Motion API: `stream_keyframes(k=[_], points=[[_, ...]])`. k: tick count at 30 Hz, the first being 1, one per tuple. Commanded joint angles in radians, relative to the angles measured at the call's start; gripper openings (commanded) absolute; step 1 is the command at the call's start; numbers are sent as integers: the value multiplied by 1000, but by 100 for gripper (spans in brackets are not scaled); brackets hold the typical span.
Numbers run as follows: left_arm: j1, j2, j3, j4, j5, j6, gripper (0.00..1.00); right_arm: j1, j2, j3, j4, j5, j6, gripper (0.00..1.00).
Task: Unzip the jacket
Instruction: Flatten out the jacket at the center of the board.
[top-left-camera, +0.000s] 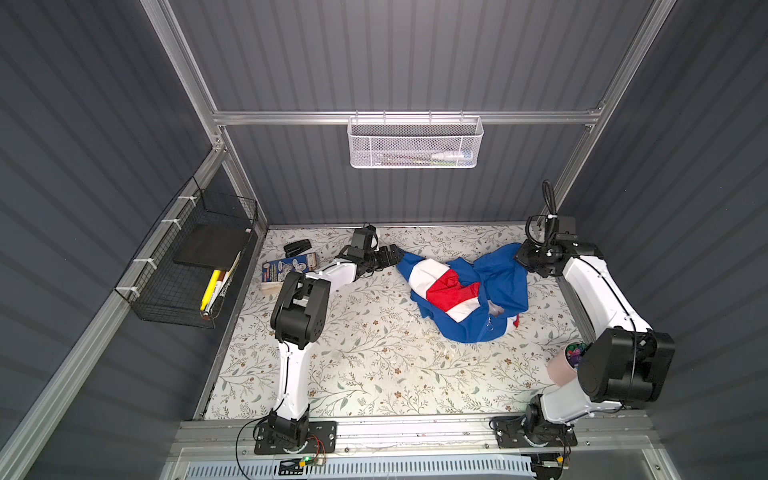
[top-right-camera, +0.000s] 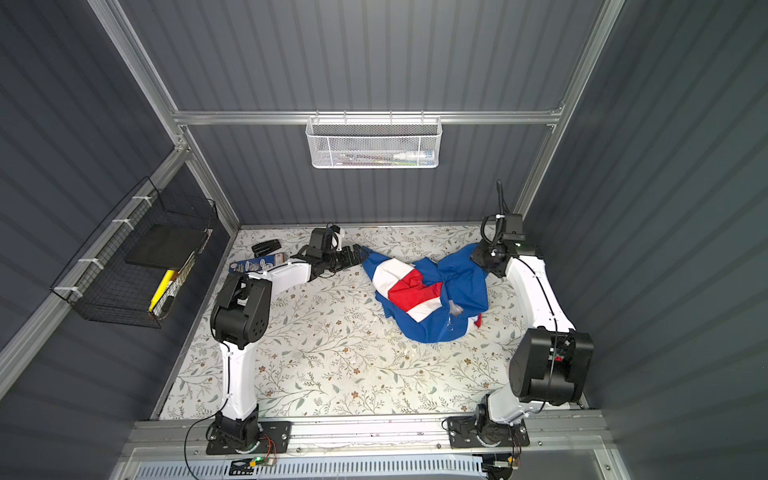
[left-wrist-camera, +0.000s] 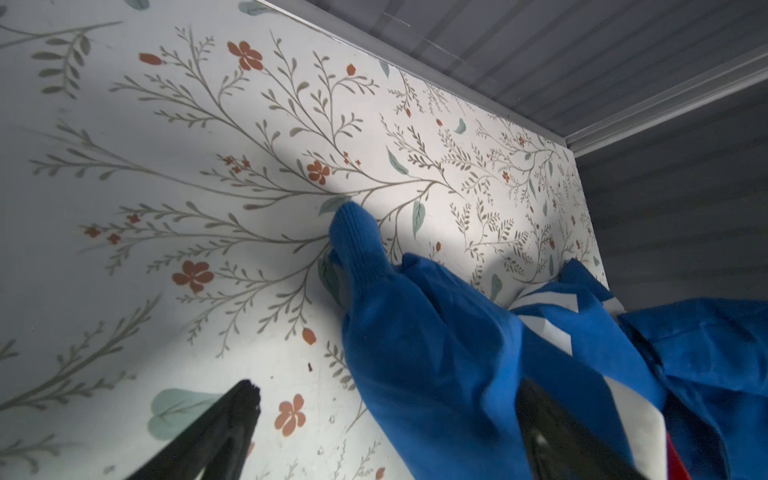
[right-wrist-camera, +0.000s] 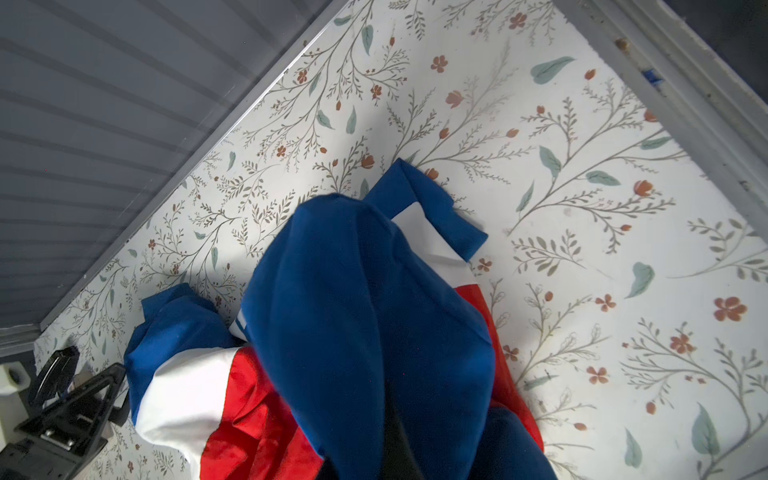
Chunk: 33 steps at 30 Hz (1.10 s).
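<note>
The right gripper is clamped on the crumpled jacket, on its blue fabric. At the jacket's opposite end, the left gripper sits with jaws apart at the sleeve.

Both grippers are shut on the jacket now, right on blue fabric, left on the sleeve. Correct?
Not quite. The left gripper is open, the jacket's sleeve lying between its fingers, per the left wrist view. The right gripper is shut on blue fabric.
</note>
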Motion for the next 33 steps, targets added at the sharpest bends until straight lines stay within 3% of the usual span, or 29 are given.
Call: stream_keyframes(k=[1,15,18,23,27,33], points=[[7,58,97,-46,17,-52,93,22,-19,-13,-18,-11,-16,0],[7,233,318,-143,13,-75,69,68,-30,-23,-18,-2,-16,0],[7,239,325,-136,16,-75,57,73,-36,-24,-17,1,-25,0],[7,242,336,-121,41,-80,26,74,-47,-23,-20,-8,-25,0],[7,179,309,-115,67,-75,0,74,-90,-37,-1,-4,-28,0],[51,-47,197,-128,-29,-78,0,74,-165,13,44,-17,-105,0]])
